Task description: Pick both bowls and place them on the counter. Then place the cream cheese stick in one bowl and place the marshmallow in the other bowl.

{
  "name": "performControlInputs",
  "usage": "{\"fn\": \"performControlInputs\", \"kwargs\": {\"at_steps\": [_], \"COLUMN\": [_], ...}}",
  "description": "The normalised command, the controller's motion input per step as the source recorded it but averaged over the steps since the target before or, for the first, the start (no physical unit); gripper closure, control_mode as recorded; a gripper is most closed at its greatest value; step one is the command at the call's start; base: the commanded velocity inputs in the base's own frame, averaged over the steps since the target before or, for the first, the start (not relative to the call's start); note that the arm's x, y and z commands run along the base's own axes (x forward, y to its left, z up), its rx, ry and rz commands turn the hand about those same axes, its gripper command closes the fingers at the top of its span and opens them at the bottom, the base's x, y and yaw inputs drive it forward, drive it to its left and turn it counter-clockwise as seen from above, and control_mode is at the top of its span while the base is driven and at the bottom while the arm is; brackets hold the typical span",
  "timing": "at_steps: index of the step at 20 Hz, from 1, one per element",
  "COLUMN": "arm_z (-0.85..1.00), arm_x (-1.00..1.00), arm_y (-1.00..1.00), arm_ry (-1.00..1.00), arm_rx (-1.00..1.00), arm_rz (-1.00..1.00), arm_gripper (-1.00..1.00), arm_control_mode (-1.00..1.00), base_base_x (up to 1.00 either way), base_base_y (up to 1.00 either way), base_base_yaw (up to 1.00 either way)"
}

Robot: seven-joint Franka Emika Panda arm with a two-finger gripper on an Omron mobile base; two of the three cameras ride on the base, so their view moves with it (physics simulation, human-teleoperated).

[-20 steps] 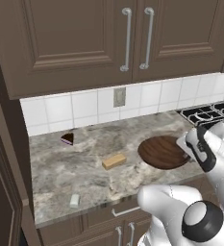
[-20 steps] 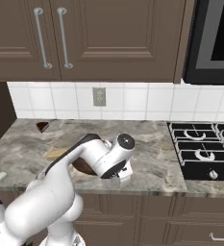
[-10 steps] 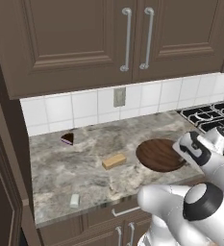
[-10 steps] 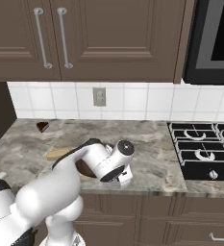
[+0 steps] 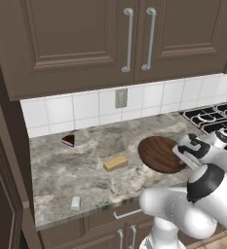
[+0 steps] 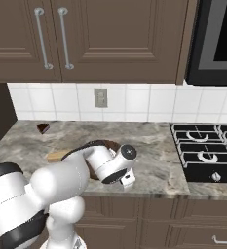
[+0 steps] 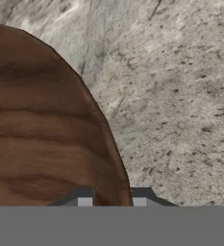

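A dark brown wood-grained bowl (image 5: 159, 153) (image 6: 106, 143) sits on the grey marbled counter (image 5: 56, 170), near its front edge. My gripper (image 5: 177, 153) is at the bowl's right rim. In the hand view the bowl (image 7: 41, 120) spreads across the left, and my gripper (image 7: 112, 201) has one fingertip close on each side of the rim, not shut on it. The tan cream cheese stick (image 5: 115, 163) (image 6: 56, 155) lies just left of the bowl. The small white marshmallow (image 5: 75, 203) rests near the counter's front left edge.
A dark cake slice (image 5: 68, 140) (image 6: 43, 128) lies by the tiled wall at the back left. A black gas stove (image 5: 212, 116) (image 6: 202, 151) adjoins the counter (image 6: 154, 146) on the right. Closed wall cabinets (image 5: 129, 34) hang overhead.
My hand has shifted slightly at the bowl's right rim and sunk a little toward the counter. The bowl has shifted slightly too; the stick and the marshmallow have stayed where they were.
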Motion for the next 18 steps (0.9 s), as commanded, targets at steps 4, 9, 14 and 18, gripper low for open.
{"fn": "performControlInputs", "kwargs": {"at_steps": [4, 9, 14, 18], "arm_z": [0.0, 0.17, 0.31, 0.35], "arm_x": [0.0, -0.15, -0.66, -0.9], "arm_y": [0.01, -0.01, -0.02, 0.03], "arm_ry": [0.0, 0.0, 0.0, 0.0], "arm_rx": [0.0, 0.0, 0.0, 0.0], "arm_rz": [-0.01, -0.05, -0.11, -0.07], "arm_gripper": [-1.0, -1.0, -1.0, -1.0], "arm_control_mode": [-1.0, -1.0, -1.0, -1.0], "base_base_x": [0.0, 0.0, 0.0, 0.0], "base_base_y": [0.0, 0.0, 0.0, 0.0], "base_base_yaw": [0.0, 0.0, 0.0, 0.0]}}
